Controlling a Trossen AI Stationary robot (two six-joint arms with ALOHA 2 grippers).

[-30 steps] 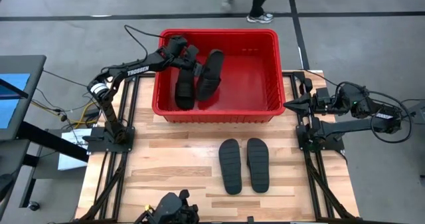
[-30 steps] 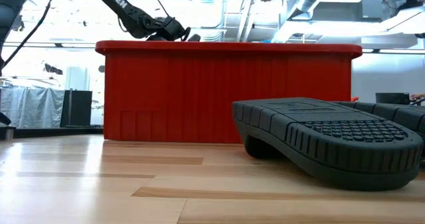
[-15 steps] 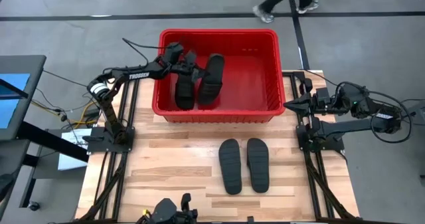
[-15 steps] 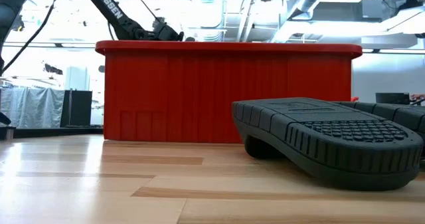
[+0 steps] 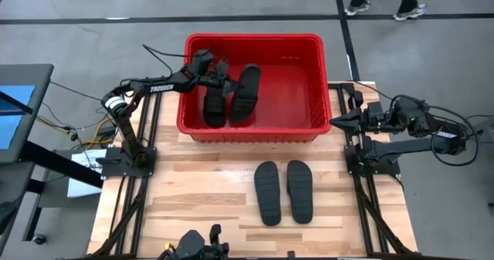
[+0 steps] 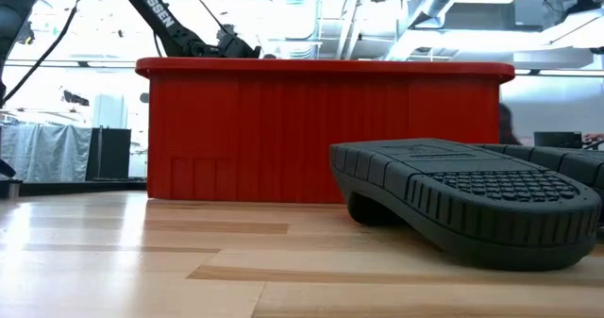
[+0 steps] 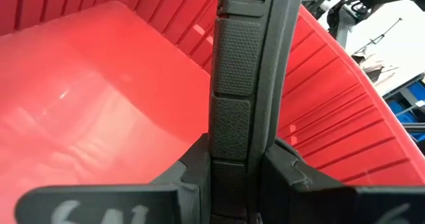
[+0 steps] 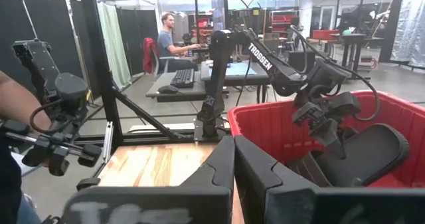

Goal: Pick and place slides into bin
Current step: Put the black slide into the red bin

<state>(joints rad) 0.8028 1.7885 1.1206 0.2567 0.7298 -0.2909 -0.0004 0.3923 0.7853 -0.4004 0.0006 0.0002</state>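
The left end effector (image 5: 220,68) reaches over the left wall of the large red ribbed plastic bin (image 5: 312,129), and the left wrist view shows its two dark fingers (image 7: 192,167) clenched on the edge of a black ribbed-sole slide sandal (image 7: 242,71), holding it nearly upright inside the crate. In the high view that held slide (image 5: 215,102) sits in the bin's left half, just beside a second black slide (image 5: 245,90) lying flat.

These slides look light and rubbery: stiff enough along the sole to be lifted by one edge, yet likely to flex and swing if pinched at an end. The ribbed tread should give decent friction. A hold across the sole's rim or through the wide strap seems safest.

Moving right, two more black slides, one on the left (image 5: 267,192) and one on the right (image 5: 299,190), lie sole-up side by side on the wooden tabletop (image 5: 193,202), in front of the bin and apart from it. There is bare wood all round them for an approach, while the bin's thick rolled rim is the edge to clear on the way in. The bin's right half is open.

At far right, the right end effector (image 5: 336,121) waits above the tabletop near the bin's corner, fingers pressed together on nothing.
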